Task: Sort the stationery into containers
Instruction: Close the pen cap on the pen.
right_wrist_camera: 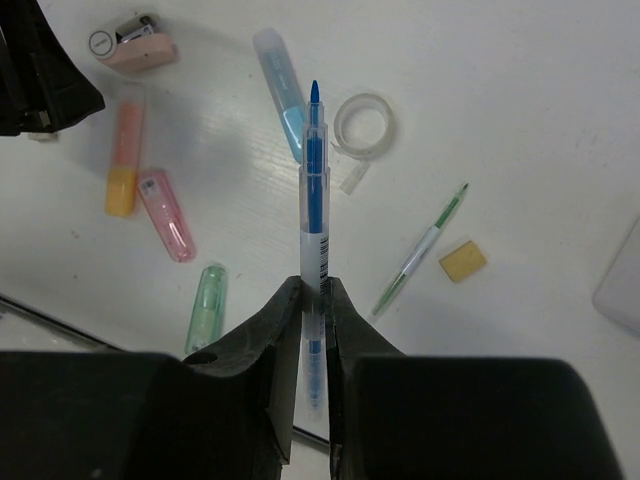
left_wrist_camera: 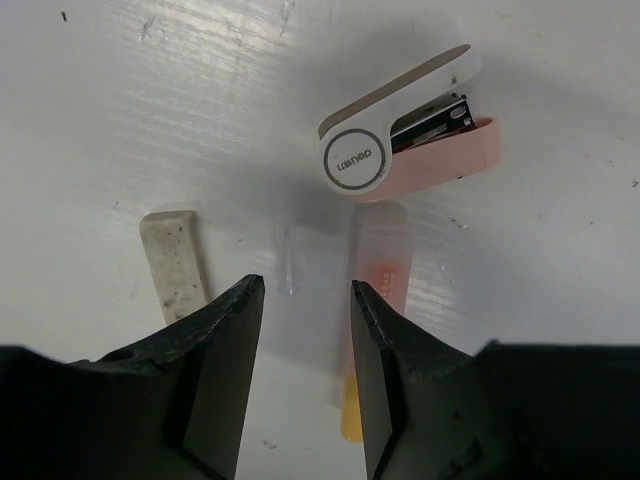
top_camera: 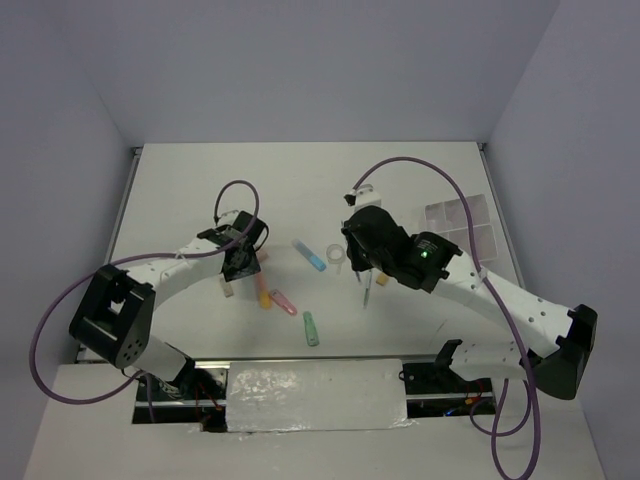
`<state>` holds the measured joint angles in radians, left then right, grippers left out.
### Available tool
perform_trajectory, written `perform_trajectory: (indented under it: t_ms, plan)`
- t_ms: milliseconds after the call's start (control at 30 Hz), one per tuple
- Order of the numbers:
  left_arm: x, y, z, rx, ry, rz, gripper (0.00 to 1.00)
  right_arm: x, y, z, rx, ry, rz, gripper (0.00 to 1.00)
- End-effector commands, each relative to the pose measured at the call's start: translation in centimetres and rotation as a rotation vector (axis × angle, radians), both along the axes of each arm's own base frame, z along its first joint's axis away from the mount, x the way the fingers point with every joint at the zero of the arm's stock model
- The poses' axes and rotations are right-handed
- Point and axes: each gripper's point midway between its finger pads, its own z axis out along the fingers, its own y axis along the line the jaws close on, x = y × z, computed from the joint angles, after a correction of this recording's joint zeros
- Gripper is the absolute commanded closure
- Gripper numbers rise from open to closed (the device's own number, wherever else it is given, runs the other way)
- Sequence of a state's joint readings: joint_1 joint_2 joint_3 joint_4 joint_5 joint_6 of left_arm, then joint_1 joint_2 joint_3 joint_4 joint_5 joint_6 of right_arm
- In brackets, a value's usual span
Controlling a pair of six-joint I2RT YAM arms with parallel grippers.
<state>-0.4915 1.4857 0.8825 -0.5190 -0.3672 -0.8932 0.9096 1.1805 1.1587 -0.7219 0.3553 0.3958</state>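
Observation:
My right gripper (right_wrist_camera: 315, 290) is shut on a thin blue pen (right_wrist_camera: 315, 190) and holds it above the table. Below it lie a blue marker (right_wrist_camera: 280, 85), a clear tape ring (right_wrist_camera: 363, 122), a green pen (right_wrist_camera: 420, 250), a tan eraser (right_wrist_camera: 462, 260), and orange (right_wrist_camera: 123, 160), pink (right_wrist_camera: 166, 215) and green (right_wrist_camera: 205, 308) markers. My left gripper (left_wrist_camera: 305, 295) is open and empty, low over the table. The orange marker (left_wrist_camera: 375, 290) lies by its right finger, a beige eraser (left_wrist_camera: 175, 262) left of it. The white divided tray (top_camera: 462, 222) sits far right.
A pink and white stapler (left_wrist_camera: 405, 135) lies just beyond my left gripper. A small clear piece (left_wrist_camera: 290, 260) lies between its fingertips. The tray's corner (right_wrist_camera: 625, 280) shows at the right edge of the right wrist view. White walls surround the table.

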Motion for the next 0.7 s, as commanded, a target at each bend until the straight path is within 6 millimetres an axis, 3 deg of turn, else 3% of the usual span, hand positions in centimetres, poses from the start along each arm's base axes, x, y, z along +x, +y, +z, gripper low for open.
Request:
perform_trajectory:
  t_ms: [0, 667]
  plan:
    - [0.0, -0.2, -1.0, -0.017, 0.017, -0.011, 0.48, 0.2, 0.0, 1.1, 0.041, -0.039, -0.008, 1.00]
    - [-0.4, 0.8, -3.1, -0.014, 0.053, 0.015, 0.50, 0.1, 0.2, -0.4, 0.028, -0.019, 0.001, 1.00]
